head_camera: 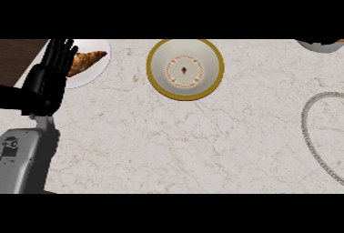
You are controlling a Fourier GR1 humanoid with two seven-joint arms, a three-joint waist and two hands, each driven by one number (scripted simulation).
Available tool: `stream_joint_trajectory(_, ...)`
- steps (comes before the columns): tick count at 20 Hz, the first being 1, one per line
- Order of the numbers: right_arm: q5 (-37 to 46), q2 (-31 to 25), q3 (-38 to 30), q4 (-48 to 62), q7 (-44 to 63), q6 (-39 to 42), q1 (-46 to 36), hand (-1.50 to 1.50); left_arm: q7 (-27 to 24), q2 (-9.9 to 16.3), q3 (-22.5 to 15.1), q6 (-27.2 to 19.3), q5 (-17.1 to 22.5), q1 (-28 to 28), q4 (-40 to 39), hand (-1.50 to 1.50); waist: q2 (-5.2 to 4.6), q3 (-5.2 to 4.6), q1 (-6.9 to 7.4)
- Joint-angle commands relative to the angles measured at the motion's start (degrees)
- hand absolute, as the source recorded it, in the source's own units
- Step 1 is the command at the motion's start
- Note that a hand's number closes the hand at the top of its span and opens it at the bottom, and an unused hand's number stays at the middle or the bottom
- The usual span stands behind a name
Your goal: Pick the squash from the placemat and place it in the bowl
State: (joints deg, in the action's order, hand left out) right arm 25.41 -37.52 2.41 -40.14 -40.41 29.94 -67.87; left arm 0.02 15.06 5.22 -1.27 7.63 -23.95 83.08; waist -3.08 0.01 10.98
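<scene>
A white bowl (184,68) with a gold rim and a small pattern inside stands at the top middle of the marble counter. The placemat (322,132), pale with a beaded border, is partly visible at the right edge; no squash shows on it. My left hand (50,75) is raised at the upper left, fingers straight and pointing up, holding nothing. My right hand is out of the picture.
A white plate (91,73) with a croissant (86,61) lies at the top left, partly behind my left hand. A grey object (321,45) peeks in at the top right corner. Dark wood (17,54) borders the counter's left.
</scene>
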Motion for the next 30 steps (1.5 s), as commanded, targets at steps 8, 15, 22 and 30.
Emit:
stream_joint_trajectory(8, 1.06, 10.34, 9.53, 8.89, -4.15, 8.51, -11.64, 1.50, -0.22, 0.51, 2.01, -1.34, -0.04, -0.50, -1.58, 0.00, 0.58, -0.11, -3.40)
stream_joint_trajectory(15, 2.94, 19.48, 14.86, 13.87, -3.84, 4.99, -12.57, 1.50, -0.17, 0.22, 1.30, -1.71, -0.87, 3.56, 1.56, 0.00, 1.45, -0.03, -4.81)
stream_joint_trajectory(22, 7.46, 26.66, 17.48, 21.45, -3.08, -7.55, -14.34, 1.50, 0.68, 2.30, 3.57, -0.51, 0.44, 4.15, 1.30, 0.00, 1.43, -0.05, -5.51)
stream_joint_trajectory(30, 7.49, 33.68, 15.85, 32.08, 3.70, -9.85, -13.31, -1.50, 0.38, 3.14, 4.75, 0.73, 1.56, 2.94, 0.06, 0.00, 1.12, -0.07, -5.45)
